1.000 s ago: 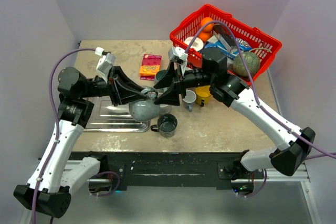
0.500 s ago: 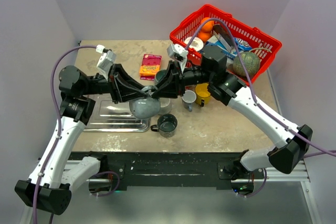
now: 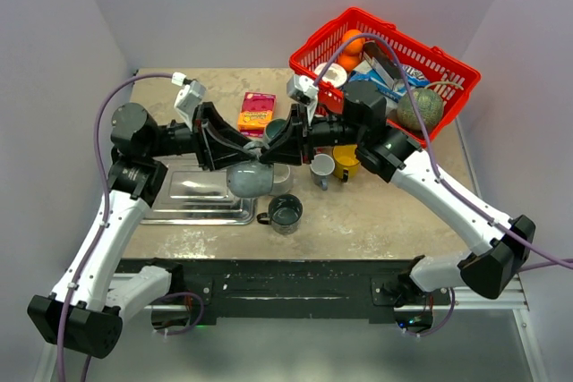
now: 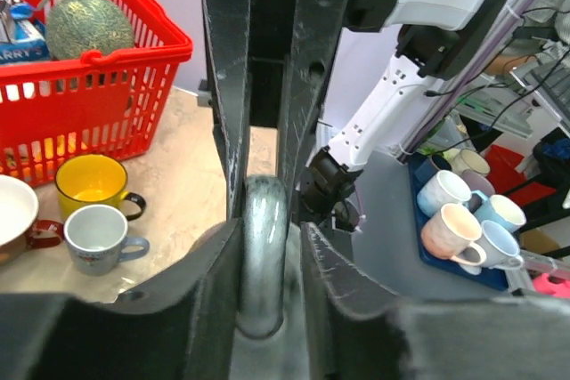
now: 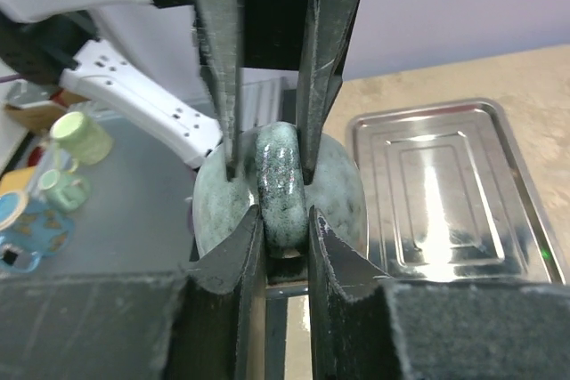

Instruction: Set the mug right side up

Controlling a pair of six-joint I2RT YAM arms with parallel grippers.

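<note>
Right claw [image 5: 283,224] pinches the arched handle [image 5: 280,171] of the glossy, speckled grey-green mug [image 3: 248,181]. Left claw [image 4: 265,242] brackets it too, grip unclear, near a stepped steel tray [image 3: 192,201].

The left pincer [image 3: 240,151] and right pincer [image 3: 267,153] are nose to nose, tips meeting at the handle of a grey-green mug [image 3: 248,182] whose rounded body shows just under them. Beneath the left pincer lies a steel tray [image 3: 183,203]. A dark green mug [image 3: 286,212] stands upright on the counter [image 3: 385,212], nearer than both pincers. Beside the right pincer sit a pale mug [image 3: 322,167] and a yellow mug [image 3: 347,164], with a red basket [image 3: 452,100] behind it.
</note>
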